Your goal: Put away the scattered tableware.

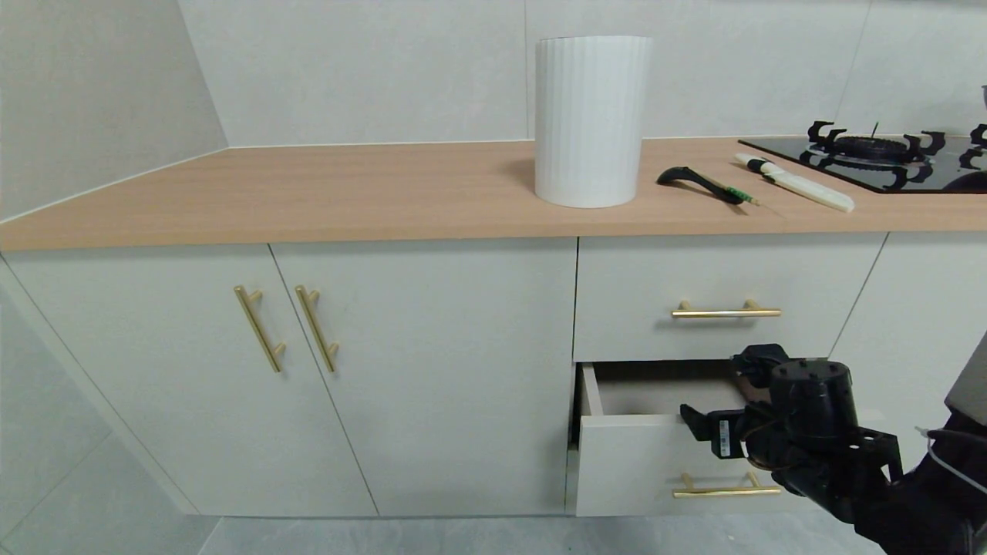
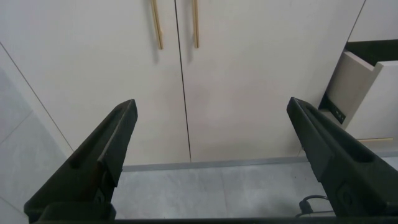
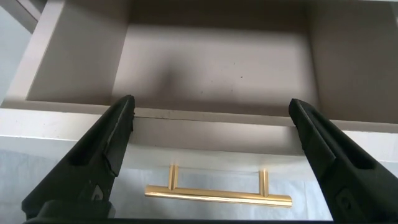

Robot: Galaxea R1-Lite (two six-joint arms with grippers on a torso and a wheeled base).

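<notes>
Just over the drawer's front edge, right tool [image 1: 725, 393] spread wide, gripping nothing; handle [image 3: 217, 194] below, bare drawer [image 3: 217, 62] standing partway out. Left tool [image 2: 211, 106] likewise released, low before the cabinet doors [image 2: 186, 74]. Up on the table [image 1: 347, 193], well apart from both tools: black spoon [image 1: 698, 181] and white knife [image 1: 794, 185], lying flat between canister [image 1: 592, 119] and hob [image 1: 871, 158]. Likely trouble: clipping the upper handle [image 1: 725, 312] or the table edge on the rise; skidding a thin, flat piece toward the hob instead of pinching it; dropping short of so narrow an opening.
</notes>
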